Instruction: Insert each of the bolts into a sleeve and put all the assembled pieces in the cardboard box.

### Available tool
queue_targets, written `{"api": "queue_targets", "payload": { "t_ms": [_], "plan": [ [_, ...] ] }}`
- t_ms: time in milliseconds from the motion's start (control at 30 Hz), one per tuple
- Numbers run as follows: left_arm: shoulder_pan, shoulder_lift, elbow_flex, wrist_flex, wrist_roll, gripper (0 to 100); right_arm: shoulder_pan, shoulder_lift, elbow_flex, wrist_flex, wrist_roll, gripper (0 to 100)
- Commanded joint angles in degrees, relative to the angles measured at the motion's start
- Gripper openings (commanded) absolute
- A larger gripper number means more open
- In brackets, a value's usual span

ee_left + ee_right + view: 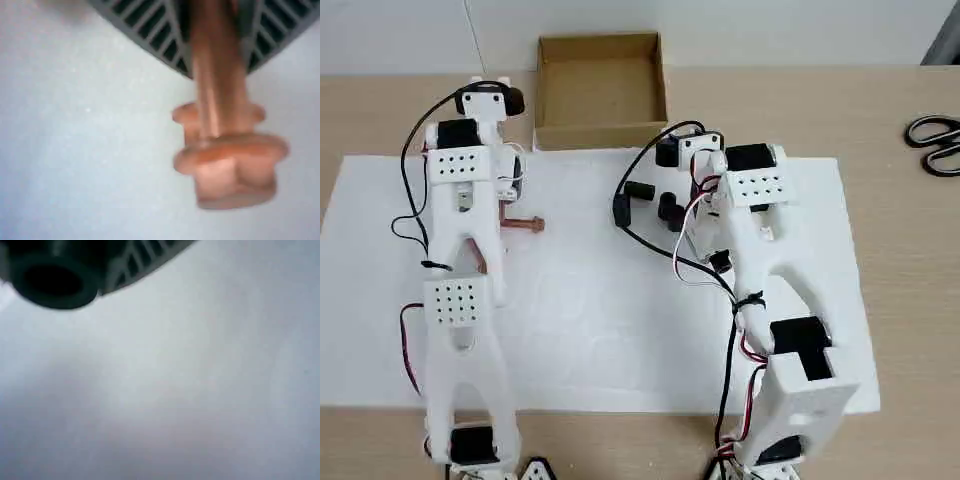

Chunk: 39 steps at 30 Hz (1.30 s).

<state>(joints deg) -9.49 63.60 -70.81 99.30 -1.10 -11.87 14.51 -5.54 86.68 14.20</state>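
The left gripper (pixel 506 212) pinches a copper bolt (pixel 225 160) by its shaft, the head sticking out over the white sheet (pixel 590 310). A black sleeve (pixel 50 282) sits right against the right gripper (pixel 695 205); whether that one grips it, I cannot tell.

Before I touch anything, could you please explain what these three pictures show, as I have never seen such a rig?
These are two small white robot arms at a table. One picture looks down from above; the other two come from a camera on each wrist. The left hand grips a copper bolt. A black sleeve sits against the right hand; whether it is gripped, I cannot tell. More sleeves lie on the white sheet, with a cardboard box beyond it and scissors off to the side.
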Motion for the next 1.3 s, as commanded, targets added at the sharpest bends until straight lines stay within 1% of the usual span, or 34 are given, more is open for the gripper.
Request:
{"api": "queue_targets", "payload": {
  "t_ms": [0,233,367,733,967,1067,1267],
  "plan": [
    [0.9,-1.1,-2.2,1.1,-0.3,3,0.5,-3.6,-2.5,0.3,0.4,0.7],
    [1.5,-1.2,-2.1,1.2,-0.2,3,0.5,-3.6,-2.5,0.2,0.4,0.7],
    [2.5,-5.9,1.6,1.3,-0.1,3,0.5,-3.6,-2.5,0.0,0.4,0.7],
    [6.3,-31.9,26.5,1.2,-0.2,3,0.5,-3.6,-2.5,0.0,0.4,0.7],
    [8.6,-44.9,44.9,1.1,-0.5,3,0.5,-3.6,-2.5,0.3,0.4,0.7],
    [8.8,-48.1,50.8,0.5,-0.7,3,0.4,-3.6,-1.3,-0.1,0.4,0.7],
    [8.6,-48.4,60.2,-5.2,-1.5,3,0.4,-3.6,-0.1,-0.2,0.4,0.7]
  ]
}}
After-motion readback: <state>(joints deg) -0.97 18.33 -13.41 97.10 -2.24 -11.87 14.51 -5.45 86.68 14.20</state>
